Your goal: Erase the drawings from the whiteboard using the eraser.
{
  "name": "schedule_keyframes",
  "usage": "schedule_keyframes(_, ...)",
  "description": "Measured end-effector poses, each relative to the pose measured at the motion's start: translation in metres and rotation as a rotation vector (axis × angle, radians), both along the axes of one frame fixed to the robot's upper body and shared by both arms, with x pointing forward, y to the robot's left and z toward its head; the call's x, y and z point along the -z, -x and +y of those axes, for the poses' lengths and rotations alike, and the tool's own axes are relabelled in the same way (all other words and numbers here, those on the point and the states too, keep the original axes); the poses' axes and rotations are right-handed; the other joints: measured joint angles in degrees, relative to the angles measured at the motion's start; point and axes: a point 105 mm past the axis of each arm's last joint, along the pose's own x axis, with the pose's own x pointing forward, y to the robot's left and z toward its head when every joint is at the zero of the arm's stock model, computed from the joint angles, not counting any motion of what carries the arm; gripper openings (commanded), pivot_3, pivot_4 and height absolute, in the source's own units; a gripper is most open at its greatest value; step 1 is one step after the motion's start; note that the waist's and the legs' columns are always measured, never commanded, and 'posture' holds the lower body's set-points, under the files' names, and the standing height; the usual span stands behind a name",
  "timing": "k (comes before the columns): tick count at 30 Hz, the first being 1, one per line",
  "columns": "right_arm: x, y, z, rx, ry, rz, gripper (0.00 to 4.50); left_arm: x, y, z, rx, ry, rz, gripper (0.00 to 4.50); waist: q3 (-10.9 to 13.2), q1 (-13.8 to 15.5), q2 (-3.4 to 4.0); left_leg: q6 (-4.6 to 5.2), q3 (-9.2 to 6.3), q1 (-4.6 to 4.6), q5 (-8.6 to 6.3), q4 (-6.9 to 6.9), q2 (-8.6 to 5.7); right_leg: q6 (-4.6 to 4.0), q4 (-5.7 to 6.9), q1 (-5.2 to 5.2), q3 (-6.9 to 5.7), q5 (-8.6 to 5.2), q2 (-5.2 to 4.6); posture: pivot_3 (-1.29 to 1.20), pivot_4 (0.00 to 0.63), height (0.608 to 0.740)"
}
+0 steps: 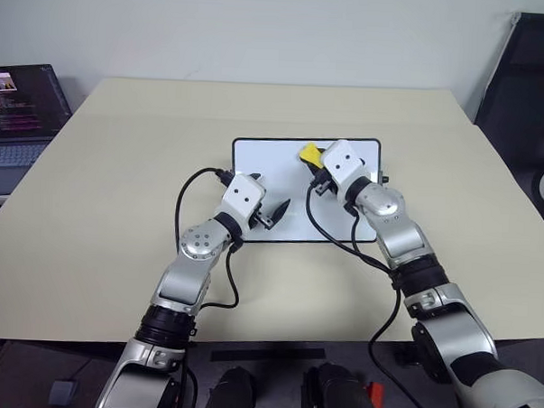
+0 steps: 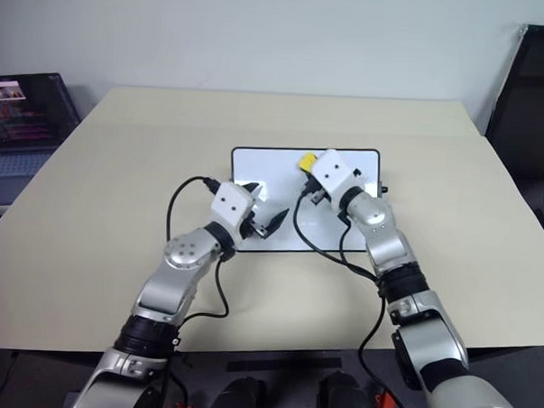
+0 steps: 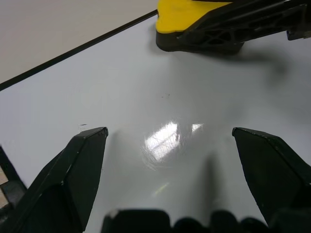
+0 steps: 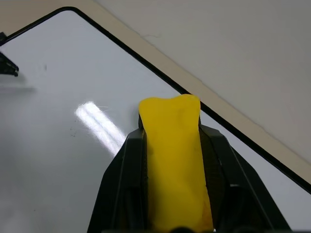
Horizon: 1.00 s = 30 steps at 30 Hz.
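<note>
- We see the eraser (image 4: 171,160) clamped between the right gripper's (image 1: 315,172) two black fingers (image 4: 121,189), its yellow end sticking out past their tips.
- It sits over the whiteboard (image 1: 256,158), close to the far black edge of the frame.
- The board surface ahead of those fingers looks wiped; we make out only faint specks (image 4: 73,131), too small to call drawings.
- The left gripper (image 1: 273,213) hovers over the near part of the board, its fingers (image 3: 80,165) spread wide and empty, the eraser well ahead of them.
- The board lies flat on the beige worktop (image 1: 120,161); a laptop (image 1: 19,112) stands off to the left.
</note>
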Motion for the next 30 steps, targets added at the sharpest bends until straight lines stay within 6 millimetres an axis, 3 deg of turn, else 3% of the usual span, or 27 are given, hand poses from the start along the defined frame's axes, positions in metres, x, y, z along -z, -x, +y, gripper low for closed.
schedule_keyframes(12,0.018,0.01,-0.029,0.037,0.071,0.044,1.13,0.0,0.0,0.001,-0.014,0.007,-0.004,4.5,0.0,-0.08,-0.01,0.01,0.0,0.76,0.01,0.02,-0.02,0.0,-0.11,0.77,-0.03,-0.02,0.0,0.0,0.15,0.74)
schedule_keyframes(23,0.022,0.023,-0.044,0.08,0.032,0.063,1.13,-0.001,-0.001,-0.003,-0.004,0.011,-0.007,4.5,0.0,-0.05,-0.02,0.0,0.01,0.71,0.0,-0.03,-0.02,0.02,-0.21,0.76,-0.01,-0.01,-0.01,0.0,0.15,0.74)
schedule_keyframes(30,0.033,0.047,-0.054,0.099,-0.072,0.151,1.13,0.0,0.0,-0.005,0.009,0.011,-0.002,4.5,0.0,-0.11,-0.01,0.0,-0.04,0.27,0.0,-0.07,-0.01,0.03,-0.28,0.38,-0.05,-0.01,0.0,0.0,0.15,0.74)
